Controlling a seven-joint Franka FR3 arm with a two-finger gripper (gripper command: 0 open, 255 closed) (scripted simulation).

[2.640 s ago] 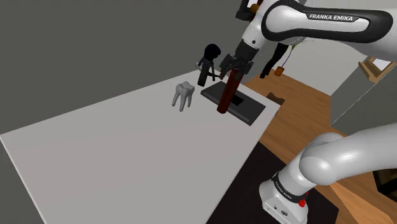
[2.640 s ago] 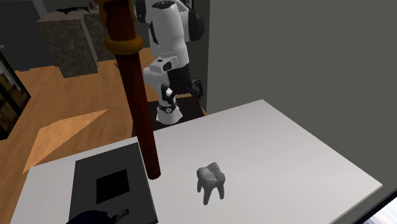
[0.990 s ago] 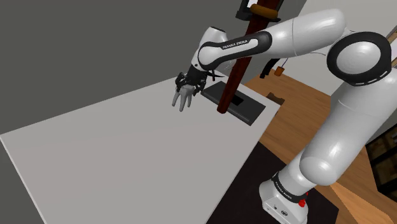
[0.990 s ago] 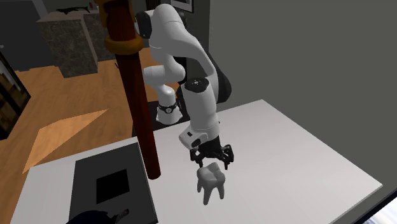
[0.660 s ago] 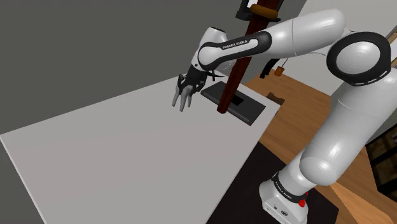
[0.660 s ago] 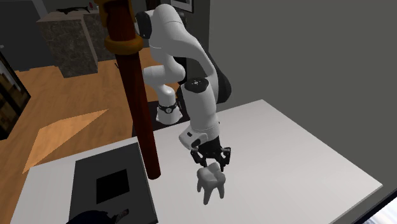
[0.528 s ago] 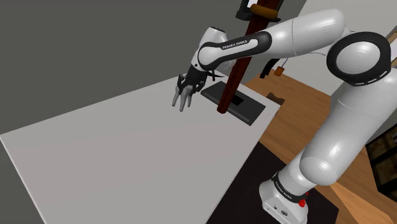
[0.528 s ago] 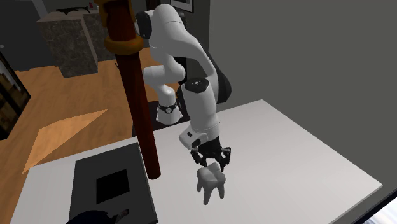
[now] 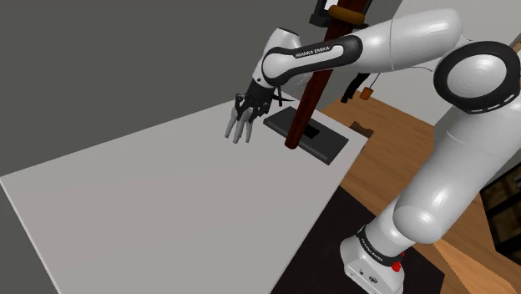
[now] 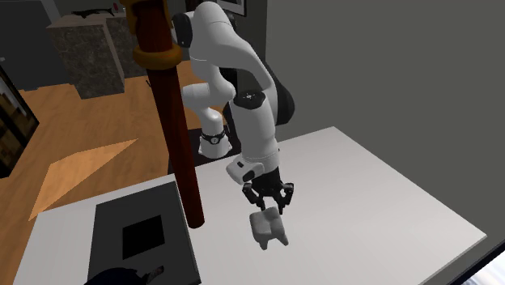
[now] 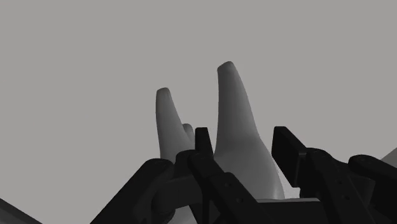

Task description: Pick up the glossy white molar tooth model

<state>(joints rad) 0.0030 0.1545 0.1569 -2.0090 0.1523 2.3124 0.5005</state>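
Clasping the crown of the tooth model (image 11: pixel 236 108), the claw (image 11: pixel 244 139) was narrowed onto it, one black finger (image 11: pixel 202 145) on each side.

- Tooth: pale grey-white. Long axis ran roughly in line with the fingers, roots pointing away from the claw toward the desk (image 11: pixel 76 76).
- Wrist view: two tall roots and a shorter third between them, against plain grey. The other views did not separate the roots so clearly.
- Shoulder view: claw (image 9: pixel 245 107) came down from the white arm (image 9: pixel 392 42), tooth (image 9: pixel 240 128) hanging under it with roots downward, over the far part of the desk (image 9: pixel 150 200).
- Second exterior view: claw (image 10: pixel 268 201) above the tooth (image 10: pixel 269 228), which sat somewhat tilted, crown toward the claw. Could not tell whether the root tips touched the desk (image 10: pixel 364 194).
- Dark flat slab (image 9: pixel 321 140) lay near the tooth on the desk. The second exterior view looked down on the slab (image 10: pixel 109 219) and showed its square black recess (image 10: pixel 144 237) squarely. In the shoulder view the recess was partly hidden by a dark red post (image 9: pixel 306 104).
- Post (image 10: pixel 174 138) stood between slab and tooth, its foot at the slab's edge, with an orange ring (image 10: pixel 154 57) high up.
- Wood floor (image 10: pixel 81 154) lay beyond the desk.
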